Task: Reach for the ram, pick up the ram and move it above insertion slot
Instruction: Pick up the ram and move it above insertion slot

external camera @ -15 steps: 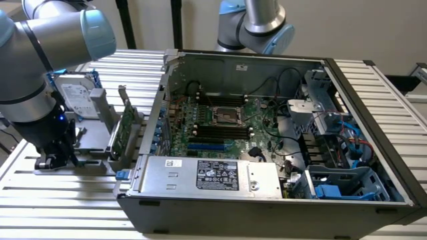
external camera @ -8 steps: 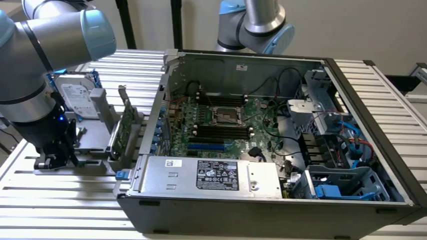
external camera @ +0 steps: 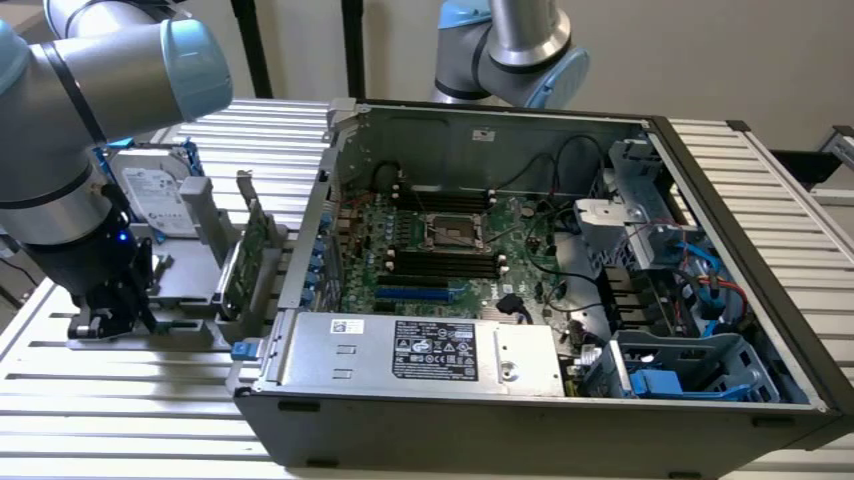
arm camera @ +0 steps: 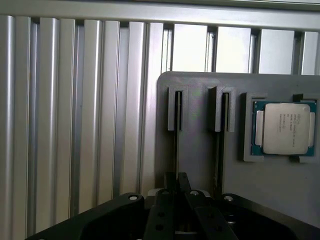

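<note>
My gripper (external camera: 111, 312) is lowered onto the grey holder block (external camera: 187, 300) on the slatted table, at the exterior view's left, outside the computer case. In the wrist view the gripper (arm camera: 177, 181) has its dark fingers (arm camera: 167, 192) drawn close together on a thin strip seen edge-on, the ram (arm camera: 176, 147). That strip runs along the nearer of two narrow slots in the holder block (arm camera: 200, 160). The second slot (arm camera: 219, 145) lies beside it. The insertion slots (external camera: 441, 262) are the dark rows on the motherboard inside the open case.
A silver hard drive (external camera: 151, 190) and a green expansion card (external camera: 248, 262) stand upright in the holder. A processor chip (arm camera: 285, 127) sits in a recess of the block. The open case (external camera: 561, 400) has a power supply (external camera: 420, 350), cables and drive cages. A second arm (external camera: 514, 50) stands behind it.
</note>
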`<state>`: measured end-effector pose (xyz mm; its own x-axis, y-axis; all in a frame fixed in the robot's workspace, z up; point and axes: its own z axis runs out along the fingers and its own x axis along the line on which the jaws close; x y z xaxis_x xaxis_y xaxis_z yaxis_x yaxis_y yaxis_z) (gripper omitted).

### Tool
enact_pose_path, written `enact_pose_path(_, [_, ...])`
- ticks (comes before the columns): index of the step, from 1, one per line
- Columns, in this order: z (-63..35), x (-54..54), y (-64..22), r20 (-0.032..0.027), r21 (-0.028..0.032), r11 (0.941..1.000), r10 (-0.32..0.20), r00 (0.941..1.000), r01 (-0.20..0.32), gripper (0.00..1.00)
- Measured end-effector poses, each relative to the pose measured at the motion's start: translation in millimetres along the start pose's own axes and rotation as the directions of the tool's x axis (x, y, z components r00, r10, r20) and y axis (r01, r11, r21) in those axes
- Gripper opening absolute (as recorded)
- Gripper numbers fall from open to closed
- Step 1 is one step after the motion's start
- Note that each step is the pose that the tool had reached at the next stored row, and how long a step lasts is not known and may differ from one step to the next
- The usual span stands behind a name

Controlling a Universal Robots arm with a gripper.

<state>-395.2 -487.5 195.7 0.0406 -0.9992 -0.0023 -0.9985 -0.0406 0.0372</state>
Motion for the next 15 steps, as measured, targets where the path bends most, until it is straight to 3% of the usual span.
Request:
enact_pose_path(8, [-0.4, 0.0, 0.0, 0.0004, 0.0003, 1.0, 0.003, 1.0, -0.003, 0.14])
enact_pose_path(15, [-8.7, 0.0, 0.3, 0.0036, 0.0, 1.0, 0.003, 1.0, -0.003, 0.14])
